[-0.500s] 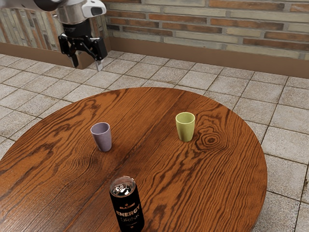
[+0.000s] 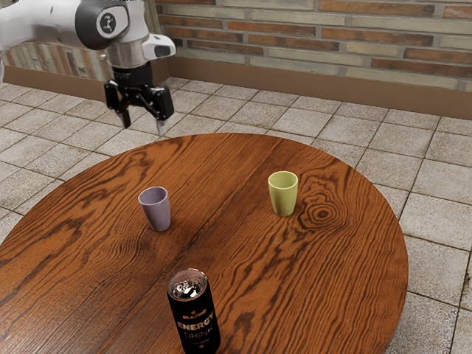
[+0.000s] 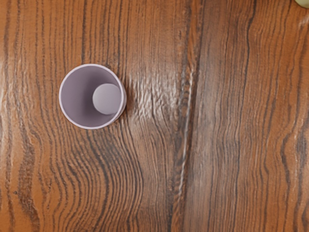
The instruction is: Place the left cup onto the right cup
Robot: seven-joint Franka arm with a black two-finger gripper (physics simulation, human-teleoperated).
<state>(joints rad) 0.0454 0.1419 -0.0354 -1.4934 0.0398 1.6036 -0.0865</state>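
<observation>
The table [image 2: 310, 280] is glossy, strongly grained wood. The lilac cup [image 2: 155, 208] and green cup [image 2: 283, 192] look like smooth matt plastic. The black can [image 2: 193, 310] shines.

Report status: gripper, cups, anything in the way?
Gripper open, empty, high above table. Purple cup upright, untouched; green cup upright, apart. Energy drink can near front, off the line between cups.

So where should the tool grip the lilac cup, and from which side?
Probably from straight above, closing across the upper wall near the rim. The lilac cup stands upright, mouth open, and narrows toward its base, so a low grip could slip.
</observation>
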